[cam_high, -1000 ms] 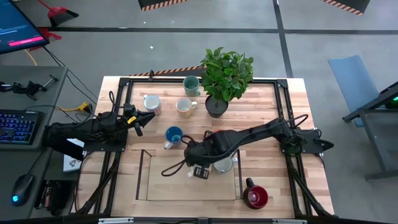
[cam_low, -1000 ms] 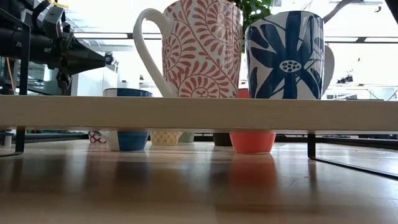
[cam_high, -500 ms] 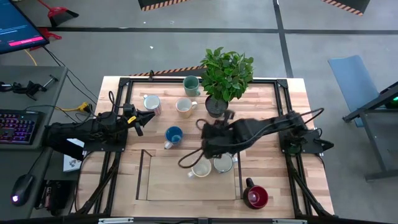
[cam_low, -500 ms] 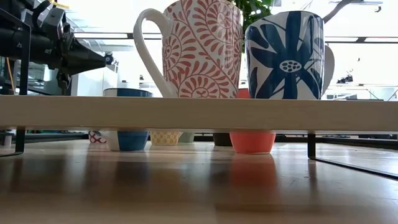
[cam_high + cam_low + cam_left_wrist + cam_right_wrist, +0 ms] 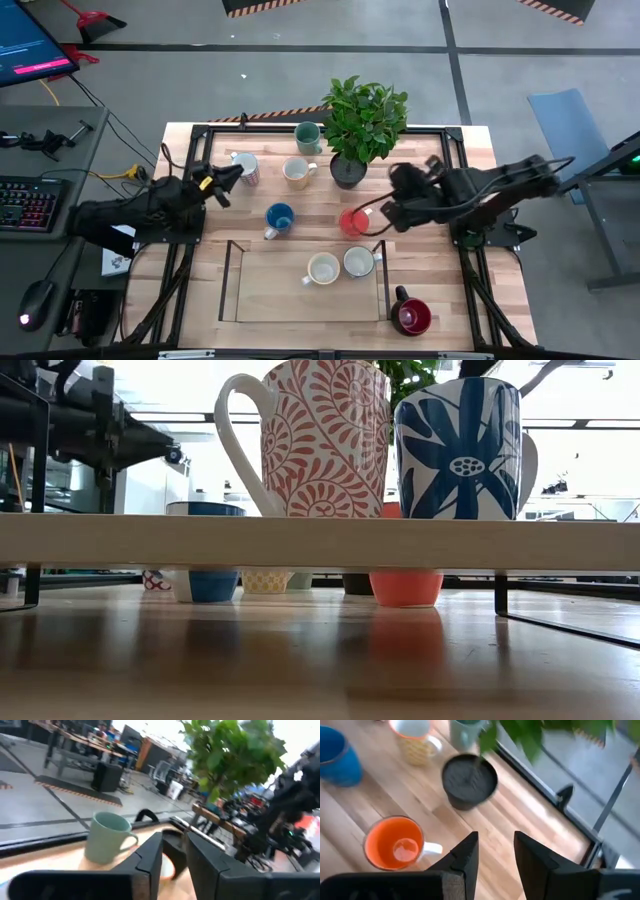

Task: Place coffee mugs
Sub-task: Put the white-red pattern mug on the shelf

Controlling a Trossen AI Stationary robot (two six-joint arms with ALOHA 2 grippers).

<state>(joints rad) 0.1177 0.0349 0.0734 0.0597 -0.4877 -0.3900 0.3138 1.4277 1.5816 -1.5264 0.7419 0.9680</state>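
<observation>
Wooden table (image 5: 430, 170) from above, orange mug (image 5: 353, 222) at centre, handle toward three o'clock, just at nine o'clock of right gripper (image 5: 384, 216), spread and empty, nearer than left gripper (image 5: 236, 176), also spread.

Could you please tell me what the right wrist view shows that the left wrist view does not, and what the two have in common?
Only the right wrist view shows the orange mug, the blue mug, a cream patterned mug and the plant's dark pot, seen past the open right gripper. Only the left wrist view shows the left gripper, open too, and the room beyond the table. Both show the teal green mug and the leafy plant.
</observation>
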